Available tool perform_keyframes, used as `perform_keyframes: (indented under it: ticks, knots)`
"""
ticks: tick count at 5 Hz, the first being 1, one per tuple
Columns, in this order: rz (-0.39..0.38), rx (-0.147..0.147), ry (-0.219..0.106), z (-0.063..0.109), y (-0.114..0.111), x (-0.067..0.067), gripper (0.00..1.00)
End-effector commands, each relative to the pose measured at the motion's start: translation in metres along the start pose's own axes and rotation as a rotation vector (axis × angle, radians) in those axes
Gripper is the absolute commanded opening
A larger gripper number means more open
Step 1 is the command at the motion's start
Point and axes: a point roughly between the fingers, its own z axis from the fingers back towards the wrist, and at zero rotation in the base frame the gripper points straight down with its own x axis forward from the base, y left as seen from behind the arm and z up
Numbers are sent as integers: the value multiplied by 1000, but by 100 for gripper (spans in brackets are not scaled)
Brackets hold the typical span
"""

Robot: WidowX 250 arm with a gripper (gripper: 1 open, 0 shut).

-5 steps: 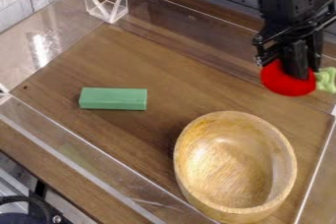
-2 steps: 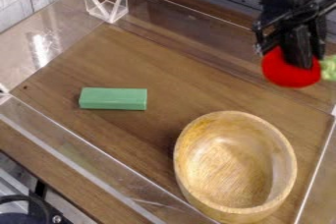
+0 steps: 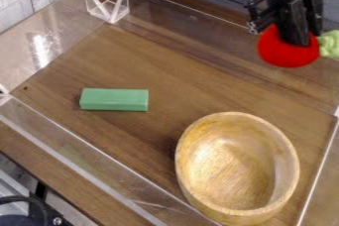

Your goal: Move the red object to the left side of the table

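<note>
Pincer gripping the red object over the tabletop's right side

The black pincer [image 3: 294, 34] is clamping tight on the red object [image 3: 287, 49], holding it above the tabletop [image 3: 185, 76] near the far right corner; a green block [image 3: 114, 99] is lying at left-centre and a wooden bowl [image 3: 239, 165] is sitting front right.

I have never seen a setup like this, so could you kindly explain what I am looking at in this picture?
It is a single view, looking down at an angle on a wooden table edged with clear plastic walls. The black thing at the upper right is a robot arm's gripper, its grasping end. It is shut on a small red toy fruit with a green leafy stem and holds it above the table. On the surface lie a green block and an empty wooden bowl.
</note>
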Motion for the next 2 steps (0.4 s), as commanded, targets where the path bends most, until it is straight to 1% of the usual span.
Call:
perform_keyframes:
  ticks: [1, 2]
  knots:
    - [-12, -84, -31, 24, -6, -1, 0]
    - [6, -86, -40, 24, 0, 1, 0]
